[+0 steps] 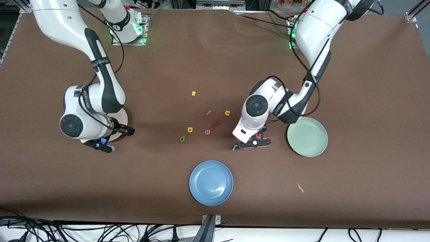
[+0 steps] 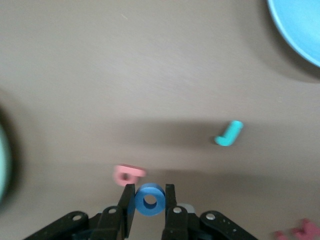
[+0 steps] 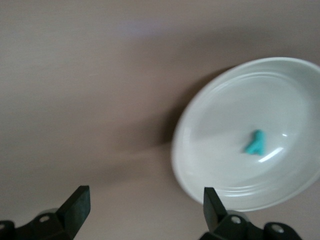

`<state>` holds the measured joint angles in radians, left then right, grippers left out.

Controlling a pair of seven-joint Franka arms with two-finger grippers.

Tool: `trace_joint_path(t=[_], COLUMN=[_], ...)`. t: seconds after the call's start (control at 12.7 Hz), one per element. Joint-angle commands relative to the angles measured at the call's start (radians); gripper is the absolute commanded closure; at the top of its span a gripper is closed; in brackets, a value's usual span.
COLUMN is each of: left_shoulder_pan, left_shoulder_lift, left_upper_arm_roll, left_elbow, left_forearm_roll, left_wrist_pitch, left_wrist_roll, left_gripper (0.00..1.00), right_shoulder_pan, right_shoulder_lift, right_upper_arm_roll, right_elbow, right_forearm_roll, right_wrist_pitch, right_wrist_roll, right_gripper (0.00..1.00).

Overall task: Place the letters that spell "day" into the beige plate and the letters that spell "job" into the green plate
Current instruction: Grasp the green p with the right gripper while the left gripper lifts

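left pincer (image 2: 150, 205) clamped, right pincer (image 3: 145, 210) wide

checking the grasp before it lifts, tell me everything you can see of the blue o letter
The blue o is a small, thick ring that looks like foam, with a round hole through its middle. It lies flat between the two fingers of the left gripper, which are shut on its sides. A pink-red b lies just beside it and a teal j a little farther off. The front view hides the o under the left arm, near the green plate.
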<state>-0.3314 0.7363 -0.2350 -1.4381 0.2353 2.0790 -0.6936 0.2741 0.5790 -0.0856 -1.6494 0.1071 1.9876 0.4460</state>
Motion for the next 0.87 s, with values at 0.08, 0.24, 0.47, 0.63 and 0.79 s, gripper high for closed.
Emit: trace_joint_path(t=[0.08,0.24,0.47,0.63,0.79], left_shoulder_pan=[0.09,0.139,0.202,0.245,0.271], left_shoulder_lift=[-0.061,-0.063,-0.064,-0.064,-0.063], left_upper_arm_roll=[-0.007,-0.009,-0.006,-0.006,-0.004], left_elbow=[-0.027,-0.039,-0.086,-0.11,-0.143], left_forearm_roll=[0.027,0.024,0.035,0.035,0.079], left_wrist_pitch=[-0.115,-0.157,-0.158,-0.158,-0.145], left_wrist_roll=[0.289,0.461,0.581,0.643,0.643], left_gripper=[1.0,1.0,1.0,1.0,1.0], right_shoulder_pan=[0.086,0.147,0.171,0.184,0.185], right_shoulder_lift=[0.025,0.068,0.137,0.18,0.229], right_upper_arm_roll=[0.049,0.049,0.053,0.056,0.093], right_elbow=[0.011,0.022,0.092,0.152,0.183], right_forearm_roll=[-0.006,-0.032,-0.033,-0.027,-0.029], right_wrist_pitch=[0.14,0.215,0.243,0.273,0.345], right_wrist_roll=[0.118,0.144,0.102,0.071,0.074], right_gripper=[0.0,0.0,0.0,0.0,0.0])
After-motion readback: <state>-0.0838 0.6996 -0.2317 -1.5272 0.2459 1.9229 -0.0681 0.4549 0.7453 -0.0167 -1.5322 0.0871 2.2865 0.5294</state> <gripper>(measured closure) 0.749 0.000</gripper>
